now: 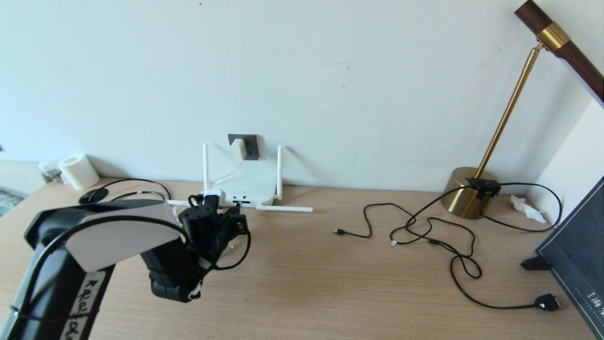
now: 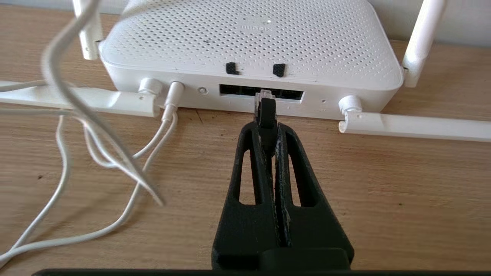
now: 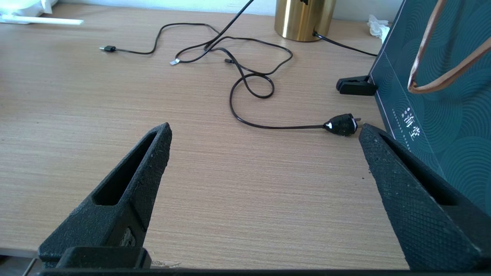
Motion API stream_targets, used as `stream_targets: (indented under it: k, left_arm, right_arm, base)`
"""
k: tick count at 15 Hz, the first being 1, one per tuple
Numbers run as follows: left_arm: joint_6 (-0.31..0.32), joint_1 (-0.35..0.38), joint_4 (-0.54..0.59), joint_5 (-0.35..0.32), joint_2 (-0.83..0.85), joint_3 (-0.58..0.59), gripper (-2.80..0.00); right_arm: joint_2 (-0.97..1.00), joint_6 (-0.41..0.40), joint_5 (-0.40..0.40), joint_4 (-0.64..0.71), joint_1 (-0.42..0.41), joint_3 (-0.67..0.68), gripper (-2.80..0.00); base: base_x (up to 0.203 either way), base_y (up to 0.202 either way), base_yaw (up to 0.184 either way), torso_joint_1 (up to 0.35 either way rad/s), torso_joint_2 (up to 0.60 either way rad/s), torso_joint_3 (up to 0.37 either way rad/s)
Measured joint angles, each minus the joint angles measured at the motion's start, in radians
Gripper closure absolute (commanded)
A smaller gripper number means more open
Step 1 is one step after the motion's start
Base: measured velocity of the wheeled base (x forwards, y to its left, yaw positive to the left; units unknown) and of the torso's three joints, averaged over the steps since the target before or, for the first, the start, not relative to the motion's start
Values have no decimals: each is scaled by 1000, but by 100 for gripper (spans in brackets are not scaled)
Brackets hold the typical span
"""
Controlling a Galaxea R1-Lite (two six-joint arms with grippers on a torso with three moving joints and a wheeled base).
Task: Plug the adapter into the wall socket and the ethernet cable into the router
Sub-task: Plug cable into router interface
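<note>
The white router (image 1: 250, 182) (image 2: 249, 42) lies against the wall with its dark ports (image 2: 261, 92) facing me. My left gripper (image 1: 233, 215) (image 2: 267, 128) is shut on the ethernet cable's black boot (image 2: 266, 113). Its clear plug (image 2: 264, 95) sits at the port row's opening; how far in it is cannot be made out. The white adapter (image 1: 237, 149) sits in the dark grey wall socket (image 1: 250, 146), and its thin white cord (image 2: 168, 115) runs into the router. My right gripper (image 3: 264, 134) hangs open over bare desk, out of the head view.
Thin black USB-type cables (image 1: 424, 226) and a black two-pin plug (image 1: 547, 301) (image 3: 341, 124) lie on the right. A brass lamp (image 1: 467, 191) stands at the back right, a dark teal bag (image 1: 578, 255) at the right edge, a paper roll (image 1: 79, 170) back left. White cord loops (image 2: 76, 161) lie left of the gripper.
</note>
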Motion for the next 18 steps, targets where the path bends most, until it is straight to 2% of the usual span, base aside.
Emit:
stream_targets:
  k: [9, 18]
  left_arm:
    - [-6, 21, -51, -8, -24, 81, 0]
    - [-21, 69, -51, -35, 4, 36, 0]
  right_arm:
    - [0, 0, 0, 0, 0, 0, -280]
    - [0, 0, 0, 0, 0, 0, -280]
  base:
    - [0, 0, 0, 0, 0, 0]
    - [0, 0, 0, 0, 0, 0]
